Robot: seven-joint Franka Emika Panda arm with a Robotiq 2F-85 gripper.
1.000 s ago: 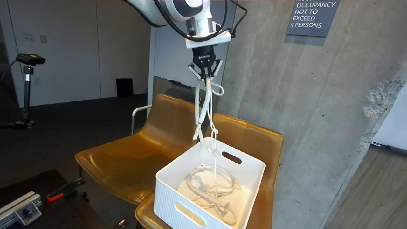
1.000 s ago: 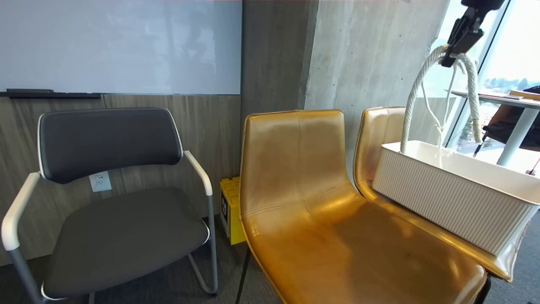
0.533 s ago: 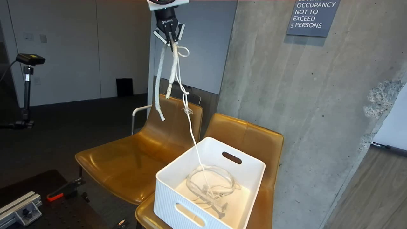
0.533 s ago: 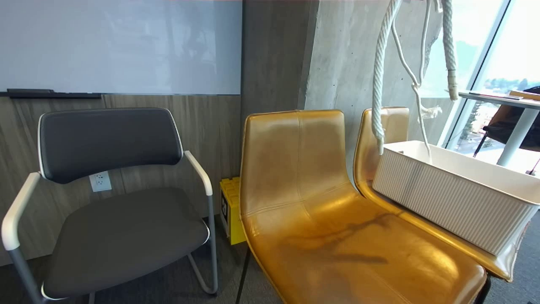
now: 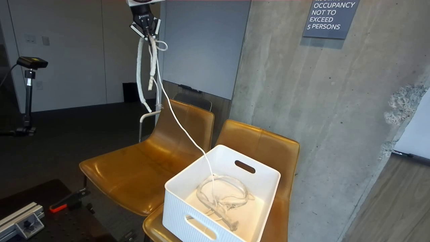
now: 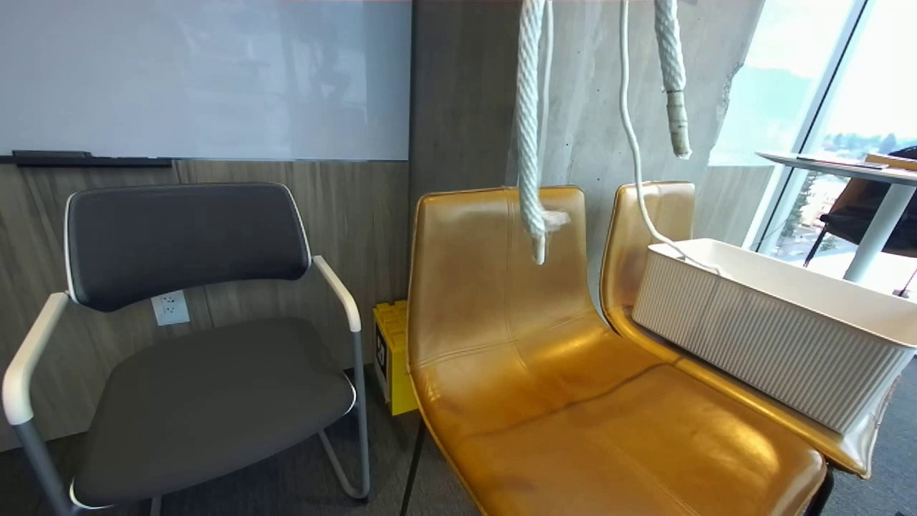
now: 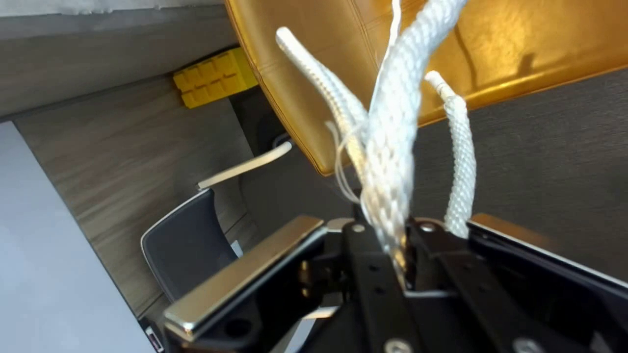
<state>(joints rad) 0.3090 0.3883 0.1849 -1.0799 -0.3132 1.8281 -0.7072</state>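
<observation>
Close against the wrist camera, the claw (image 7: pixel 391 240) is drawn together on a thick white rope (image 7: pixel 395 108), its fingers nearly meeting around the pinched bundle. We see rope ends dangling loose about it, some wrapped. To our judgement the rope is light and soft, stiff enough to keep a bend, and hardly fragile; the thick middle where it is gripped seems the best hold, since the thin cord (image 5: pixel 183 128) looks limp and apt to tangle. In an exterior view we follow that cord from beneath the claw, over the rim and down into a white bin (image 5: pixel 178 205), where pale coils (image 5: pixel 231 203) lie. Past the right edge of the dark worktop (image 5: pixel 75 227), where a clamp (image 5: pixel 70 201) rests, we find the bin standing on one tan chair (image 5: pixel 265 144), a second tan chair (image 5: pixel 127 171) beside it; the rope hangs higher than both seats. Farther back we make out a yellow box (image 6: pixel 394 351) between that second chair and a grey chair (image 6: pixel 208 416).
</observation>
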